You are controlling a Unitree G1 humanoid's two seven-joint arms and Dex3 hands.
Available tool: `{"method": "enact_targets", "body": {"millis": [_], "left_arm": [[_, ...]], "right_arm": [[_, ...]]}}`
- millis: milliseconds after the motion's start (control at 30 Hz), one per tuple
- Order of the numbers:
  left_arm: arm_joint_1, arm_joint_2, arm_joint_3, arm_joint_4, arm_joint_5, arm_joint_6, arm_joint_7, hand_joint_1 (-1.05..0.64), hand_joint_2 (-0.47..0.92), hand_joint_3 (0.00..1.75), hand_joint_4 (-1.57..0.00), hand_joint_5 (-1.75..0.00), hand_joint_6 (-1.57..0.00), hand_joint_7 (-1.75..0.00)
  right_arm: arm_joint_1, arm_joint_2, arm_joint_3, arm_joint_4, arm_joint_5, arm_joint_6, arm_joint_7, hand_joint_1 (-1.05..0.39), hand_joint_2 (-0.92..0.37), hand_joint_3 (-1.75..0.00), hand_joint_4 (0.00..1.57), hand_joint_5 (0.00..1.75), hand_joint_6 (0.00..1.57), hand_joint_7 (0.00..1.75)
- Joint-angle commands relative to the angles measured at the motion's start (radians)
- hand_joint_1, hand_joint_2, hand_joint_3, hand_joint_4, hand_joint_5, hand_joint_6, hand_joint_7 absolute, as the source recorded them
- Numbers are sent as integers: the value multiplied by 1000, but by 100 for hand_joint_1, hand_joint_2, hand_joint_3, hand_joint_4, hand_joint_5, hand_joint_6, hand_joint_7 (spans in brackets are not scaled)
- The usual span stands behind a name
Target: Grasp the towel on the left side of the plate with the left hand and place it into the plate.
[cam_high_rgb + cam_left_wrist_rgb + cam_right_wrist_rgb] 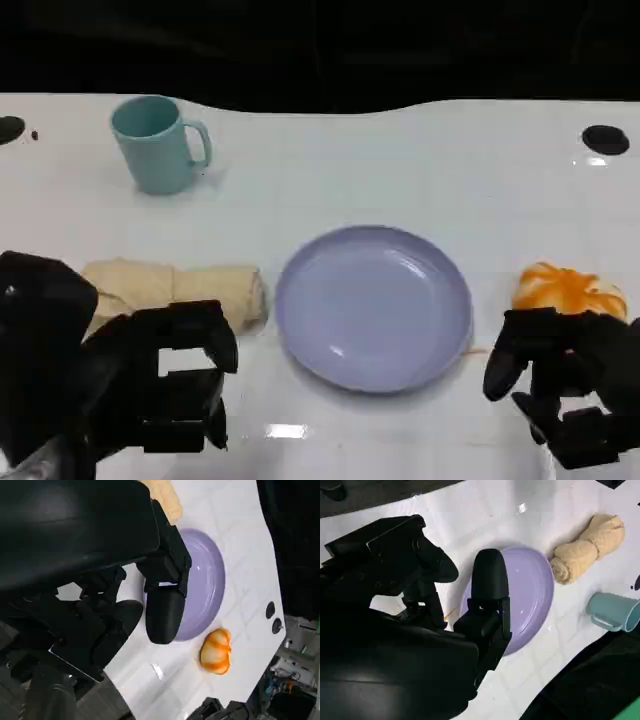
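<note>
Towel (175,290) lies untouched beside the plate (373,305).
Left hand (175,375) hovers near the worktop's (330,170) front edge, fingers shut, empty; right hand (560,385) open.

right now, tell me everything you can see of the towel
The towel is pale cream-yellow soft cloth, rolled into a chunky log with a pinched waist near the middle, so it reads as two bulging sections. It lies flat on the white table, lengthwise left to right, just left of the lavender plate, its right end close to the rim. The rolled spiral end shows in the right wrist view. The left hand sits in front of it, holding nothing; whether it touches the towel is unclear.
</note>
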Motion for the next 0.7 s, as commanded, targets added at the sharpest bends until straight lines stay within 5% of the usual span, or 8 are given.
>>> {"method": "enact_targets", "body": {"millis": [33,700], "left_arm": [[-4,18,6,-4,8,-12,-8,-3,47,140,-84,-175,-75,-164],[0,22,9,-14,7,-12,-8,-3,46,140,-84,-175,-77,-163]], "right_arm": [[-11,-9,-2,-9,2,7,-1,4,-60,-106,68,175,67,150],[-8,-14,-3,-1,2,-20,3,3,-58,-109,69,175,68,150]]}}
